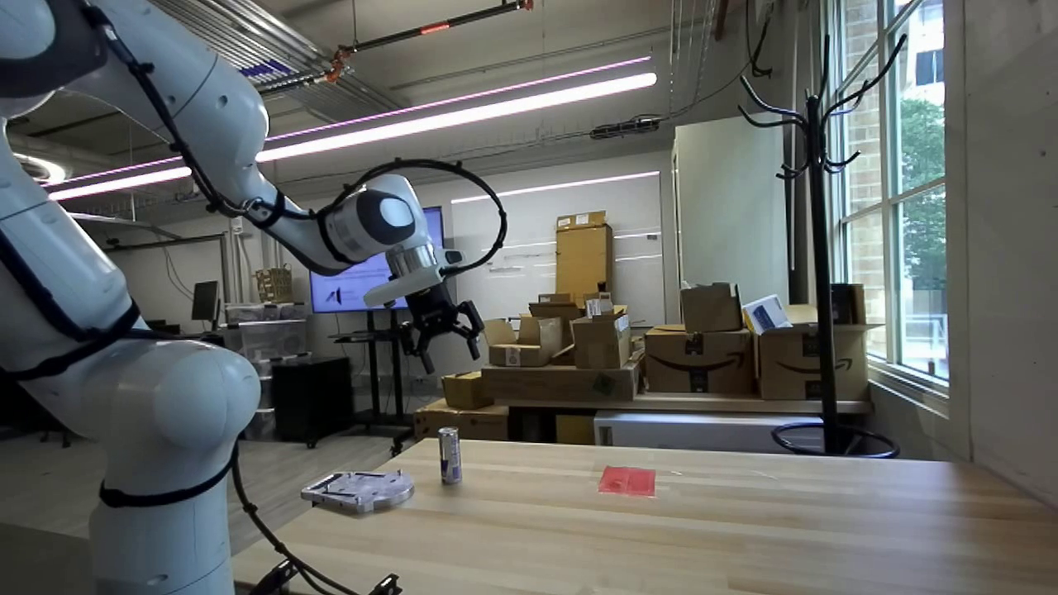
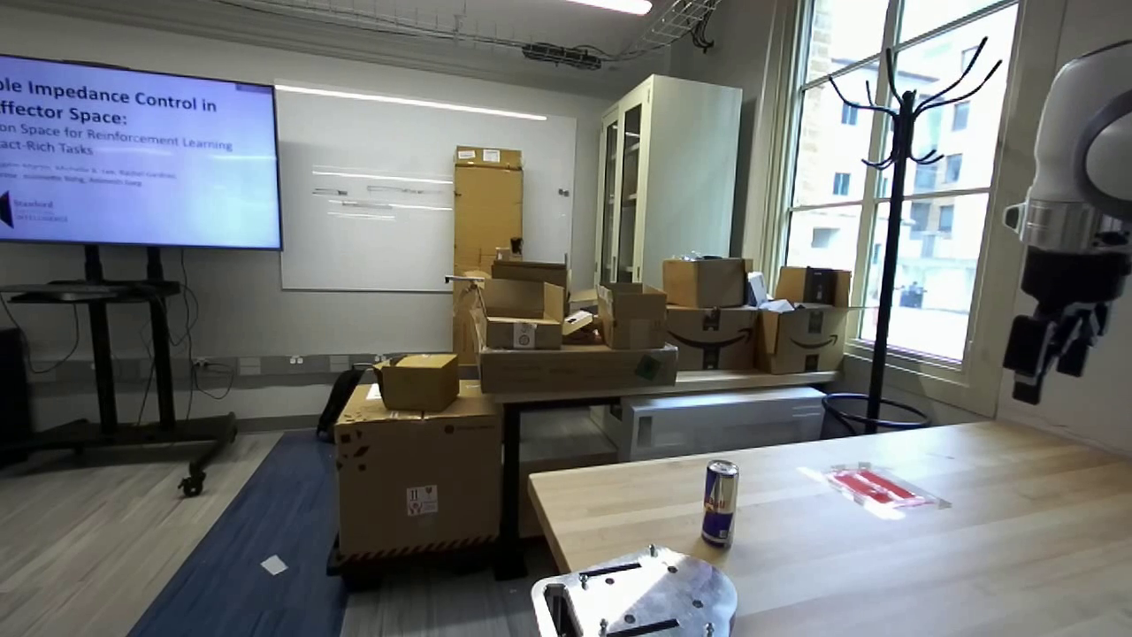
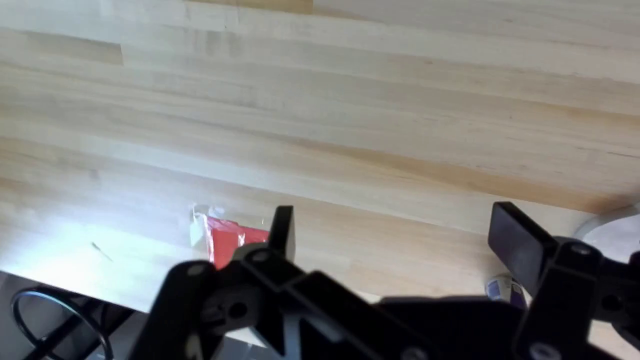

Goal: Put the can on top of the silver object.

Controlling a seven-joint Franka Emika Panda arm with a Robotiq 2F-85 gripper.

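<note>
The can [image 1: 450,456] is slim, blue and silver, and stands upright on the wooden table in both exterior views [image 2: 720,504]. In the wrist view the can [image 3: 501,289] shows at the lower right, partly hidden behind a finger. The silver object [image 1: 359,491] is a low, flat metal plate with slots and screws, lying beside the can near the table edge; it also shows in an exterior view [image 2: 654,591]. A pale curved edge at the right of the wrist view may be part of it. My gripper [image 1: 452,357] is open and empty, high above the table [image 2: 1050,382] [image 3: 392,220].
A flat red piece [image 1: 626,481] lies taped on the wooden table [image 1: 744,529]. It also shows in the wrist view [image 3: 227,242]. Cardboard boxes [image 1: 698,359] and a black coat stand [image 1: 822,248] stand beyond the table. A cable [image 1: 273,537] hangs by the arm's base.
</note>
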